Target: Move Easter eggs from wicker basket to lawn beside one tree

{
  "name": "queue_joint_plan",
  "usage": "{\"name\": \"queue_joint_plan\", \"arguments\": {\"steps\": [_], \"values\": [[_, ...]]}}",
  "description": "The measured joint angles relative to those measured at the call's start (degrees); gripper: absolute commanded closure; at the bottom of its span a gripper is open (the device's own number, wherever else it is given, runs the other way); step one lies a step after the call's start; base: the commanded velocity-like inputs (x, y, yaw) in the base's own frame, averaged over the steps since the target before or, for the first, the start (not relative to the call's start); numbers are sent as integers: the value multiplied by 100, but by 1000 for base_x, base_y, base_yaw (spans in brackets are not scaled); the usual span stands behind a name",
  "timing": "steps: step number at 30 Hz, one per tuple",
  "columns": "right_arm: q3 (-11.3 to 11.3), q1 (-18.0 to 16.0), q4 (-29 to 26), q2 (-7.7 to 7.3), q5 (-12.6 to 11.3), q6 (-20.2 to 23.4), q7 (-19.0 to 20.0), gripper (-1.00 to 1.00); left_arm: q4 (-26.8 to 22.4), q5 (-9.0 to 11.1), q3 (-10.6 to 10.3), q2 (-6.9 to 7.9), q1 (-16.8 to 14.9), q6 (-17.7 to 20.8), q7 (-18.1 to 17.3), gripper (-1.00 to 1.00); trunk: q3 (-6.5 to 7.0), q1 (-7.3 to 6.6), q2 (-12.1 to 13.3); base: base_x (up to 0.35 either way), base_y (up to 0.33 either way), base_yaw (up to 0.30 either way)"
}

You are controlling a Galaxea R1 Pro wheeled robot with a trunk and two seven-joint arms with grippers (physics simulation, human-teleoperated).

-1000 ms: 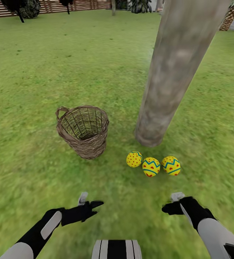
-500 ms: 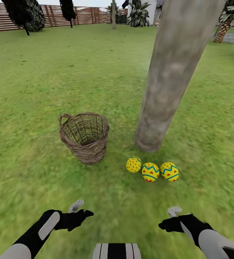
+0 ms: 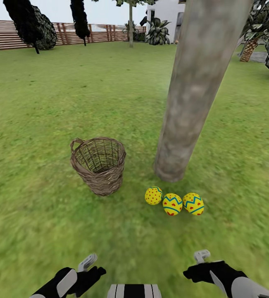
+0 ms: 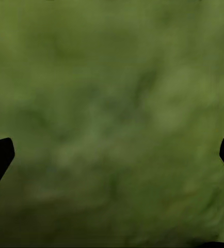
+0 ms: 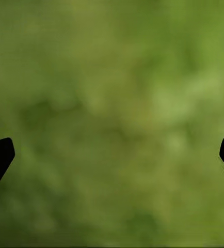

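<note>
I see the three eggs [image 3: 173,202] lying in a row on the grass [image 3: 47,103] just beside the tree [image 3: 192,95], the basket [image 3: 98,164] nearby. My left gripper [image 4: 112,155] and right gripper [image 5: 112,155] are spread wide, holding nothing.

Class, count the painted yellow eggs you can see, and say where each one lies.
3, in a row on the green lawn by the thick grey trunk: left, middle, right. None seen inside the brown wicker basket.

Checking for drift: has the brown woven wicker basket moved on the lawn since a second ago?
No. The brown woven wicker basket keeps its gap to the grey-beige tree trunk and yellow painted eggs; the camera view shifted.
</note>
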Motion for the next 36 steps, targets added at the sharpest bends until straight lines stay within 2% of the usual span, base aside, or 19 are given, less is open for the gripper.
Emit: {"name": "queue_joint_plan", "arguments": {"steps": [2,9,16,18,23,30,36], "values": [[5,206,4,5,-22,-303,-206,-100,8,0,0,-46,10,0,10,-100,44,-5,3,0,0,0],[-2,432,4,-1,-49,-440,-270,-100,10,-10,-1,-77,189,-18,16,-100,199,-23,12,0,0,0],[-2,641,4,-4,-47,-766,-302,-100,150,-22,-9,-70,314,-308,11,-100,355,-41,21,0,0,0],[-2,695,10,0,-50,-797,-451,-100,237,-25,-10,-70,324,-429,2,-100,399,-46,24,0,0,0],[-1,834,144,26,-6,-831,-1194,-100,594,-38,-13,-33,333,-733,-28,-100,509,-59,31,0,0,0],[-3,894,215,26,-31,-835,-1265,-100,941,-71,12,-30,334,-1262,-42,-100,665,-77,40,0,0,0],[-2,901,292,34,-52,-827,-1276,-100,1089,-75,12,-30,352,-1364,-47,-100,798,-93,48,0,0,0]]}}
